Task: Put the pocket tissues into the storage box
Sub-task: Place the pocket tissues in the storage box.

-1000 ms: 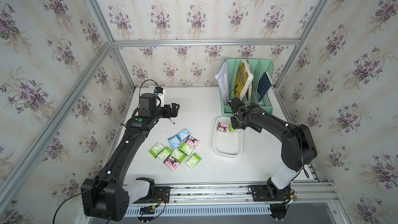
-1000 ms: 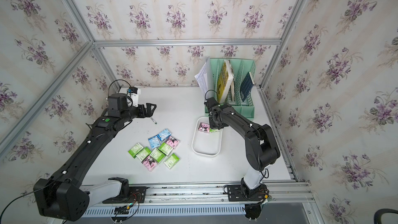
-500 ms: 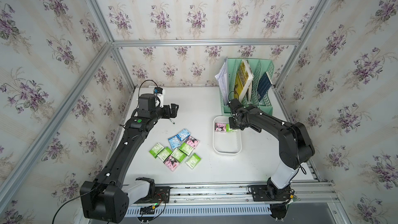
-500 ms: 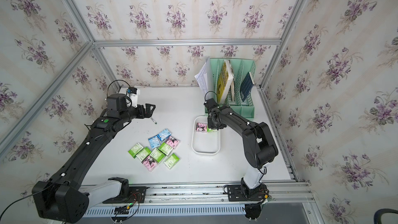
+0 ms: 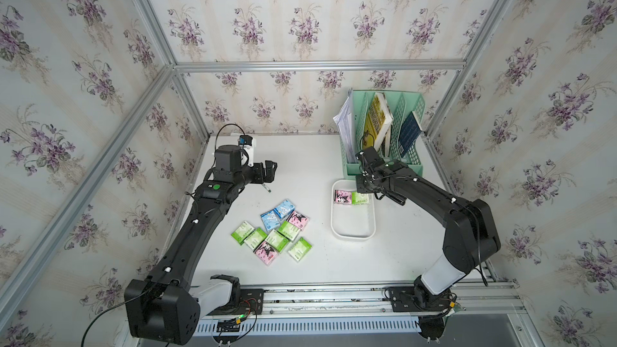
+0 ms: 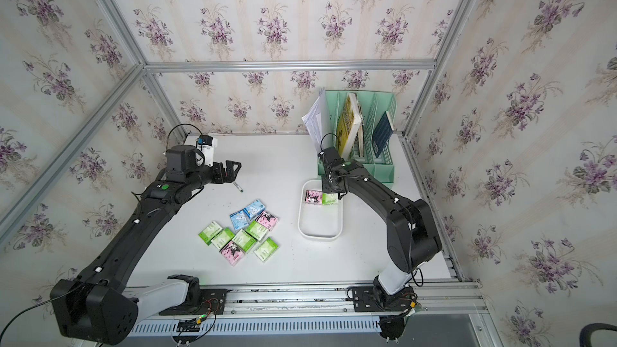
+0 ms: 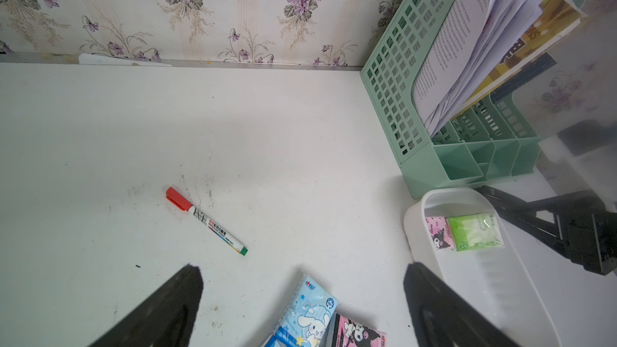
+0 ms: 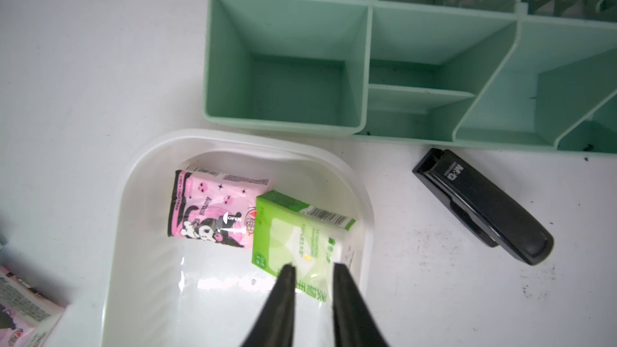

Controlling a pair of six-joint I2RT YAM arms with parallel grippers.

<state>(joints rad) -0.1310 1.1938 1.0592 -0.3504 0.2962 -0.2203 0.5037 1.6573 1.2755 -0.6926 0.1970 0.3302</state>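
While right gripper (image 8: 313,267) hangs over storage box (image 8: 240,141) far end | rest unfilled

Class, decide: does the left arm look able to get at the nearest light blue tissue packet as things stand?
Probably yes. The left gripper is open and holds nothing, the light blue packet lies uncovered close by, and the marker pen sits off to one side, not between them.
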